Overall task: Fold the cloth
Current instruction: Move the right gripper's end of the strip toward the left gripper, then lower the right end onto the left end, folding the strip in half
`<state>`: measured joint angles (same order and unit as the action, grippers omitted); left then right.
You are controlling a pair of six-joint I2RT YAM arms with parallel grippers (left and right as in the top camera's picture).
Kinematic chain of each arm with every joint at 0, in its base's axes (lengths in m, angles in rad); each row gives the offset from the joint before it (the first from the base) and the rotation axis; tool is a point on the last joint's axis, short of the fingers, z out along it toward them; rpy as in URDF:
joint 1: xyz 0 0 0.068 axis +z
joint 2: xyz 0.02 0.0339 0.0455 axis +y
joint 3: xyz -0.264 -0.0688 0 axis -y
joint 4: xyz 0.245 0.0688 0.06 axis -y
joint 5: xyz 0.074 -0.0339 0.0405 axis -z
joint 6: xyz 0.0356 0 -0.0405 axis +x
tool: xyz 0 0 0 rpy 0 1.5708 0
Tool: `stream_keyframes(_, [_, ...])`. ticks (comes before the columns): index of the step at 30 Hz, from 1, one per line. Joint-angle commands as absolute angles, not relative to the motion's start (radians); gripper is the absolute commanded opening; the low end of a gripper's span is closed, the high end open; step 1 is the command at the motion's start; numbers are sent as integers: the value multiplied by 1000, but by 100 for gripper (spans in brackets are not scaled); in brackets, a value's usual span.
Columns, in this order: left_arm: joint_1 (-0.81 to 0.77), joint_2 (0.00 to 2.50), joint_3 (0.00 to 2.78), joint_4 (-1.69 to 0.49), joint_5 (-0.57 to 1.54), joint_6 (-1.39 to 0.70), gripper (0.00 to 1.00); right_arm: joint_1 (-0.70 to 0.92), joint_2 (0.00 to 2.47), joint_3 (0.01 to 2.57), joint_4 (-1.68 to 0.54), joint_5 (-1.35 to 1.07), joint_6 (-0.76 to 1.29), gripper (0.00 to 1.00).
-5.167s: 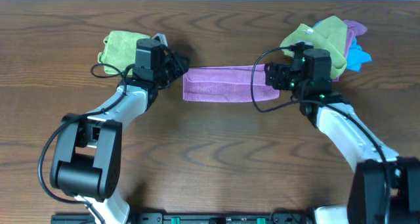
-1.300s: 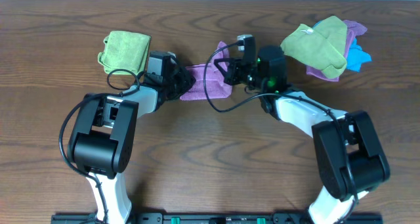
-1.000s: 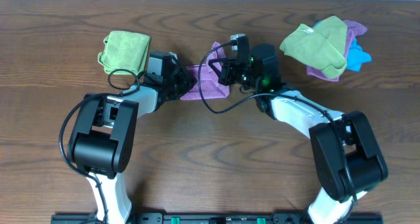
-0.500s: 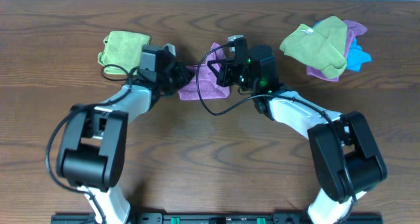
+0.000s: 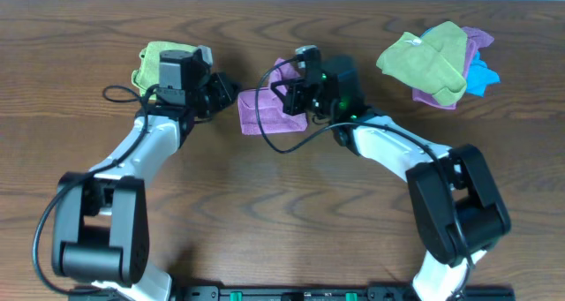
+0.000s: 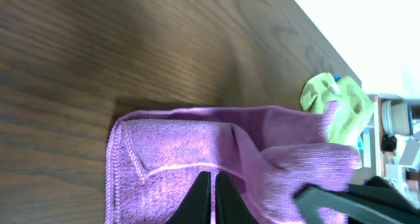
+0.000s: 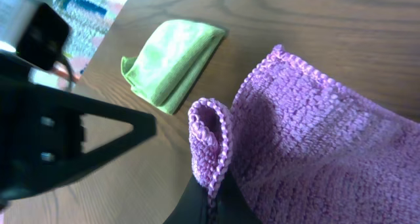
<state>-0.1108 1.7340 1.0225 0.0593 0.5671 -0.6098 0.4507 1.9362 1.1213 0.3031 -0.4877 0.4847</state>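
Observation:
The lilac cloth [image 5: 258,116] lies at the back middle of the table, doubled over itself. My right gripper [image 5: 285,96] is shut on a rolled hem of the cloth [image 7: 315,138], pinched between its fingertips [image 7: 211,192], and holds that end up over the lower layer. My left gripper [image 5: 228,91] sits just left of the cloth's left edge. Its fingers [image 6: 214,178] are shut together with nothing between them, hovering beside the flat lower layer [image 6: 170,152]. The lifted flap hangs at the right of the left wrist view.
A folded lime-green cloth [image 5: 159,61] [image 7: 174,60] lies at the back left, beside the left arm. A bunched pile of green, purple and blue cloths [image 5: 434,61] sits at the back right. Bare wooden table [image 5: 291,213] fills the front.
The right gripper has carried the cloth's right end further left over the lower layer. The left gripper has drawn back leftward off the cloth's left edge, which now lies uncovered.

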Motion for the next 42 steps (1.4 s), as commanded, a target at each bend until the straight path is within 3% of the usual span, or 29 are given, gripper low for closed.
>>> stream_keyframes(1, [-86, 1690, 1037, 33, 537, -558, 6, 479, 1982, 1176, 278, -482, 450, 1])
stream_keyframes(37, [-24, 1668, 1037, -29, 528, -553, 6, 550, 2095, 1233, 253, -442, 440, 4])
stream_keyframes(39, [-24, 1668, 1037, -30, 529, -553, 6, 553, 2103, 1236, 254, -451, 440, 10])
stream_keyframes(42, [-24, 1668, 1037, -29, 528, -553, 6, 561, 2104, 1238, 262, -488, 439, 37])
